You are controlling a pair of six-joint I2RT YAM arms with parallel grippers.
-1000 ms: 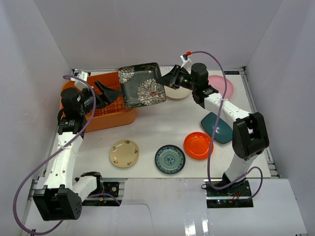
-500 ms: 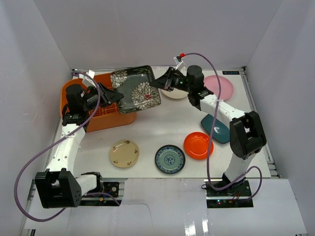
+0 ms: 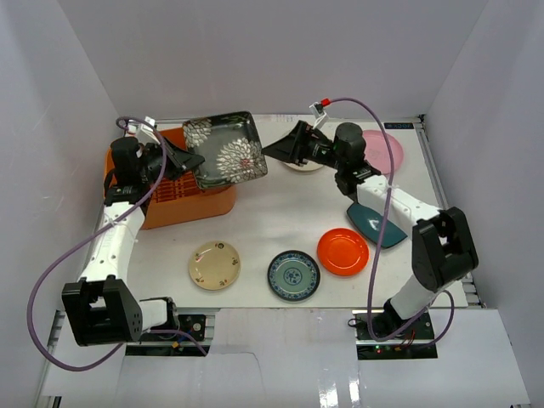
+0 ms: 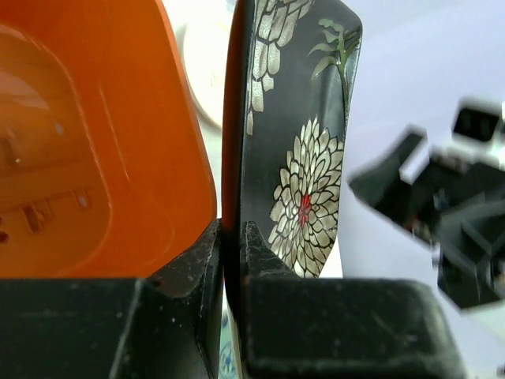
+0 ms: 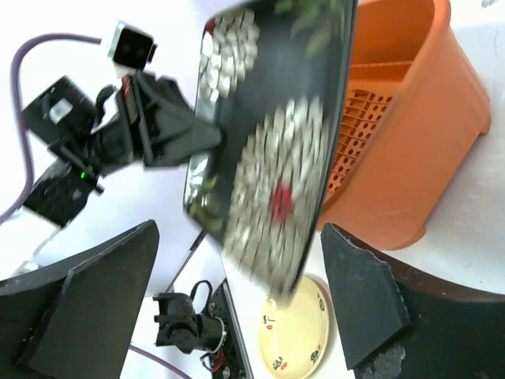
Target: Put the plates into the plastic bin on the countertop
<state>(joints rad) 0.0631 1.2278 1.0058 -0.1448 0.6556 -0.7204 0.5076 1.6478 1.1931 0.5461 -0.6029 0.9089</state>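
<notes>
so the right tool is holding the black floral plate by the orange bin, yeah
No, the left tool is holding the black floral plate by the orange bin. The left wrist view shows it clamped on the rim; the right tool stands open.

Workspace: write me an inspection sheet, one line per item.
Surface: white table, flat.
Job's things: orange bin at back left; black floral plate held tilted over its right rim; beige plate, blue plate, red plate, teal plate, pink plate and cream plate lie on the table.
Clutter: nothing seen.
Hands: left hand shut on the floral plate's edge; right hand open, clear of it.
Cables: left cable and right cable, both purple, hang loose.
Surroundings: white walls.
</notes>
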